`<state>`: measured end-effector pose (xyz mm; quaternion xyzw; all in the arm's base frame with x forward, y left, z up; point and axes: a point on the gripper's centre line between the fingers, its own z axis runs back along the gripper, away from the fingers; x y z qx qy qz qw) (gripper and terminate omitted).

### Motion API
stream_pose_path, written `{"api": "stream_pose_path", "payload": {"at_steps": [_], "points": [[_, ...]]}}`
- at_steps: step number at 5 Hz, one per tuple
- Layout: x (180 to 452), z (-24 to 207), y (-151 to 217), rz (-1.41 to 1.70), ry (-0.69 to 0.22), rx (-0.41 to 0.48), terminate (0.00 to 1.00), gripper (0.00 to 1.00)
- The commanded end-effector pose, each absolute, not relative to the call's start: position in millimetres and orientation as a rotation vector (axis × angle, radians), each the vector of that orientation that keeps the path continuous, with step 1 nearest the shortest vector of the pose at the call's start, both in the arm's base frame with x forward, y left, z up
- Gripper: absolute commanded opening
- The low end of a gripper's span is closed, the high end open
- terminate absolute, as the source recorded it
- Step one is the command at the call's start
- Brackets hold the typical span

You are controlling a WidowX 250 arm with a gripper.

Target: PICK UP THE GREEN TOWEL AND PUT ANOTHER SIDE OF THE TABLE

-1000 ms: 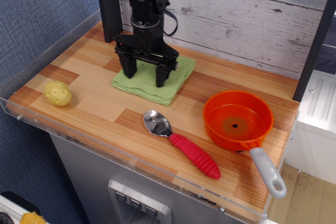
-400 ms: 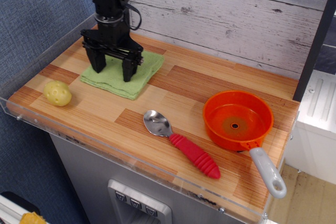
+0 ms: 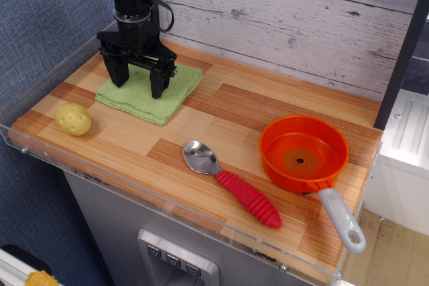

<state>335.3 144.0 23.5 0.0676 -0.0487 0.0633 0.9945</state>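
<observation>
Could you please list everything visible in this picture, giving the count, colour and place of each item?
green towel: one, light green, folded, back left of the table under the gripper.
ball: one, pale yellow, dimpled, front left corner.
spoon: one, metal bowl with a red ribbed handle, front centre.
pan: one, orange with a grey handle, front right.
table: one, wood-plank pattern in light and reddish-brown strips, clear rim at the front and left edges.
wall: one, whitewashed planks, behind the table.
gripper: one, black, fingers spread apart and pointing down onto the towel at the back left.
</observation>
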Motion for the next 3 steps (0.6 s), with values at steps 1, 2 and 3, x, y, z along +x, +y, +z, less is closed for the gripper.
{"api": "stream_pose_path", "payload": {"at_steps": [1,2,3], "points": [[341.8,73.1,148.3,0.138,-0.145,0.202,0.0,1.0],[336.5,92.0,145.1,0.143,-0.136,0.207,0.0,1.0],[334.5,111.6,139.5,0.153,-0.156,0.223,0.0,1.0]]}}
